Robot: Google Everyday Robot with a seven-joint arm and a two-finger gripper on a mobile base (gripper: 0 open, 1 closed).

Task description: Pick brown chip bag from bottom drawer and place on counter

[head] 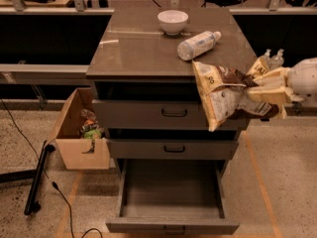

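Note:
My gripper (255,90) comes in from the right and is shut on the brown chip bag (218,95), a crinkled cream-tan bag with a dark brown band. The bag hangs in the air in front of the cabinet's right side, its top about level with the counter's front edge. The bottom drawer (171,225) is pulled fully open below, and its tray looks bare. The counter (138,46) is a glossy grey-brown slab on top of the cabinet.
A white bowl (173,21) and a clear bottle (197,44) lying on its side are on the counter. Two upper drawers (173,114) are shut. A cardboard box (81,133) with packets stands left of the cabinet. A black pole (37,177) lies on the floor.

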